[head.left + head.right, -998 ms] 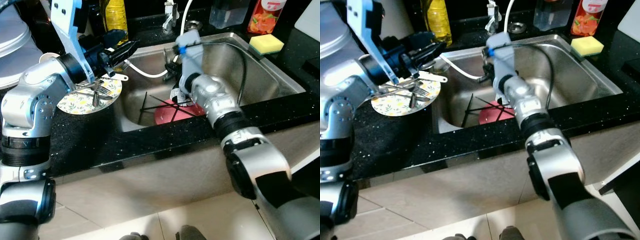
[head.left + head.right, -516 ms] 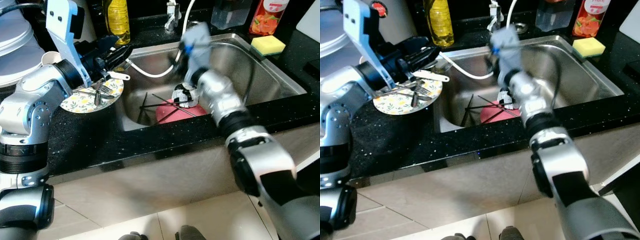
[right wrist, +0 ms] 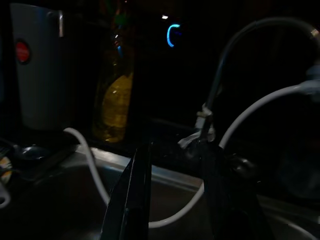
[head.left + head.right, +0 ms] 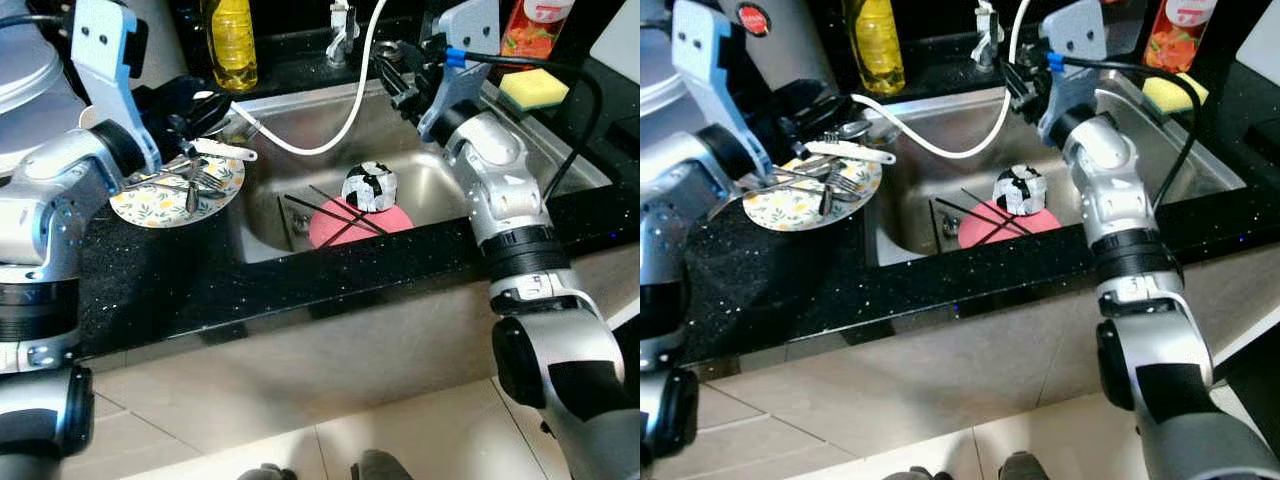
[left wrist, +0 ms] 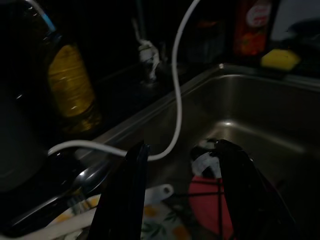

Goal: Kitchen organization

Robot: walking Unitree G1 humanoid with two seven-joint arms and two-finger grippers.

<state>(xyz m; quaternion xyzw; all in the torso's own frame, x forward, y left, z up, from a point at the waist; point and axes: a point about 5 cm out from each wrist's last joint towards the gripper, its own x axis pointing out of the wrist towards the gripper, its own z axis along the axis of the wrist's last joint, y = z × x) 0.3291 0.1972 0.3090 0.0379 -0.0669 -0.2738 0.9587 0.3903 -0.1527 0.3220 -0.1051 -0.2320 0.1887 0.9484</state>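
Black worktop, steel sink [image 4: 560,170] | cup [image 4: 370,186] on pink plate [image 4: 335,225], sink centre | right end effector [image 4: 398,75] spread, empty, at 1 o'clock above cup | left end effector [image 4: 222,108] spread over cutlery plate [image 4: 150,205] | I'd descend straight, clearing hose [image 4: 345,110].

You have the sink [image 4: 560,165] sunk in the desk [image 4: 170,275]; a bowl [image 4: 352,222] lies in it, the plate [image 4: 150,203] sits to its left, bottle [image 4: 232,40] behind, sponge [image 4: 533,88] far right

A black-and-white cup [image 4: 370,187] sits upside down on a pink plate [image 4: 335,222] in the sink.
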